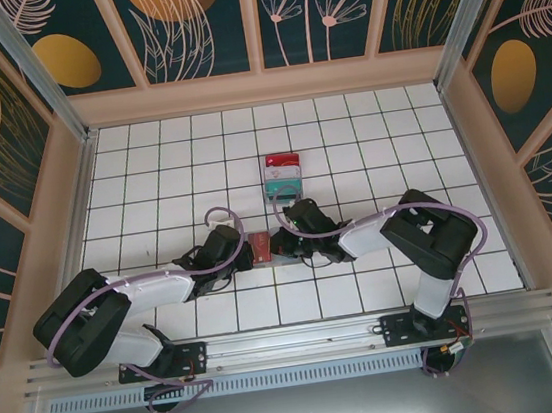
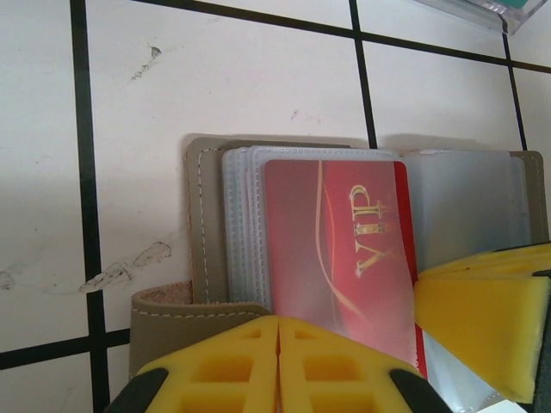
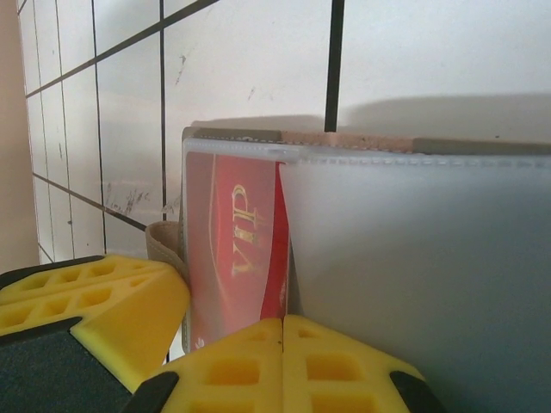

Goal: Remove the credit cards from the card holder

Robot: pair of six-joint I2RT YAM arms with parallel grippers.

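The card holder lies open on the tiled floor between my two grippers. Its grey-brown cover and clear plastic sleeves show in the left wrist view. A red VIP card sits in the top sleeve, its right edge poking out slightly. The left gripper is still closing, its tips resting over the holder's near edge beside the strap. My right gripper is shut at the red card's edge, next to a raised clear sleeve. Nothing shows between either pair of jaws.
A red, white and teal stack rests about two tiles behind the holder. The right gripper's yellow finger crosses the holder's right half. The left gripper's finger sits close at the left. Patterned walls enclose the floor.
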